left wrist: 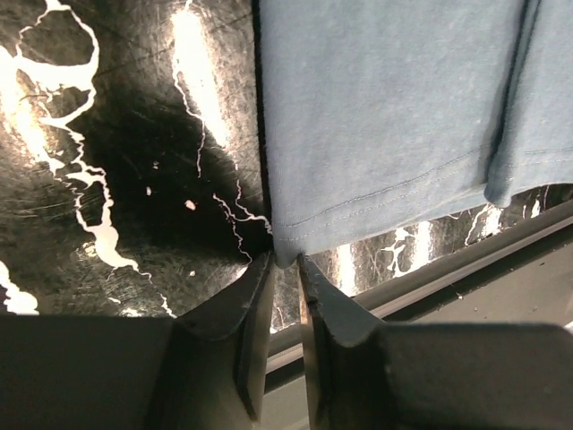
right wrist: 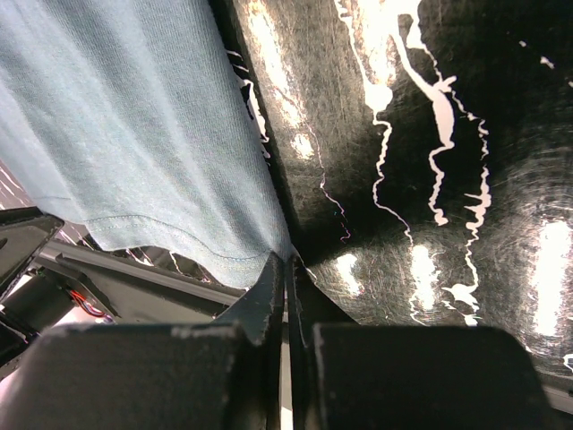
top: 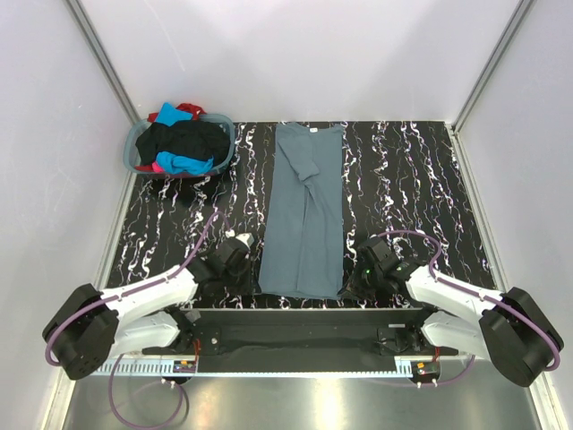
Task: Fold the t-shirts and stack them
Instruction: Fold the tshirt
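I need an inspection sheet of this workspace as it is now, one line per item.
Surface: black table, white veins.
Job's things: grey t-shirt folded lengthwise, flat, mid-table; other shirts heaped in the laundry basket.
Clutter: nothing seen beyond that basket, far left corner.
Grippers: left gripper and right gripper, jaws at the grey t-shirt's near hem corners.
Cables: purple cables loop along both arms.
Surroundings: white walls, metal frame.

The left arm (top: 148, 294) and the right arm (top: 448, 291) have white links and bulky black joints. A purple cable (top: 200, 242) loops along each one. The fingers (left wrist: 228, 336) are dark wedges, maybe of matte plastic.
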